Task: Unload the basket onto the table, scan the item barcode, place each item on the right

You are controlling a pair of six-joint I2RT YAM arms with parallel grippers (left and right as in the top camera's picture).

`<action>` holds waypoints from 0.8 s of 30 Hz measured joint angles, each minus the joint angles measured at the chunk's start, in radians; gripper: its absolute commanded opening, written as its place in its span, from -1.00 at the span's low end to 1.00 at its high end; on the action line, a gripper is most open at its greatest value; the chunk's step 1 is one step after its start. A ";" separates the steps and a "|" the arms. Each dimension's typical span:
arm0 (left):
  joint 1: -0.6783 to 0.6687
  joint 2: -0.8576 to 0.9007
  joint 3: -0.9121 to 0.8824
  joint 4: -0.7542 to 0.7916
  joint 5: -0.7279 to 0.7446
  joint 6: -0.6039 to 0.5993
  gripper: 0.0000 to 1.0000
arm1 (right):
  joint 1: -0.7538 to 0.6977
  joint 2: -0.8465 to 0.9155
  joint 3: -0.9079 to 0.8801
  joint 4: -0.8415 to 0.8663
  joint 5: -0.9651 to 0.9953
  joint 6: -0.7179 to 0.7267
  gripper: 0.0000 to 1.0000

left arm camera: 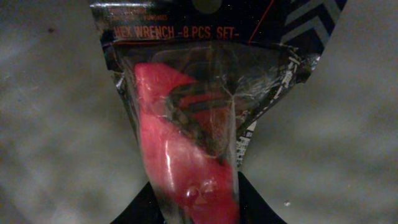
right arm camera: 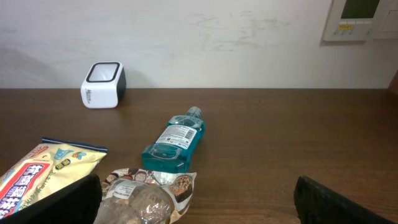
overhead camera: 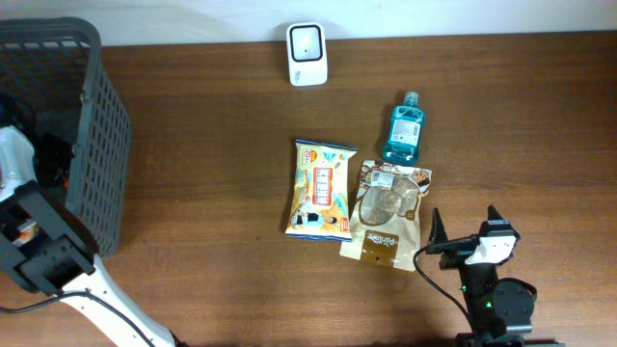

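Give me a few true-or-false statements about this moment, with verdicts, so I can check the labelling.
1. The mouthwash bottle lies on its side on the table. True.
2. The scanner touches the mouthwash bottle. False: it stands apart, near the table's far edge.
3. The left gripper has the hex wrench pack between its jaws. True.
4. The right gripper grips the brown pouch. False: it is open and empty, beside the pouch.
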 measured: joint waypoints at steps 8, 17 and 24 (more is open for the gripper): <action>0.000 -0.004 0.000 -0.001 0.000 0.024 -0.83 | 0.000 0.000 0.000 0.000 0.000 0.000 0.97; 0.000 -0.160 0.000 -0.018 -0.003 0.035 -0.87 | 0.000 0.000 0.000 0.000 0.000 0.000 0.97; 0.000 -0.423 0.000 -0.017 0.005 0.035 -0.96 | 0.000 0.000 0.000 0.000 0.000 0.000 0.97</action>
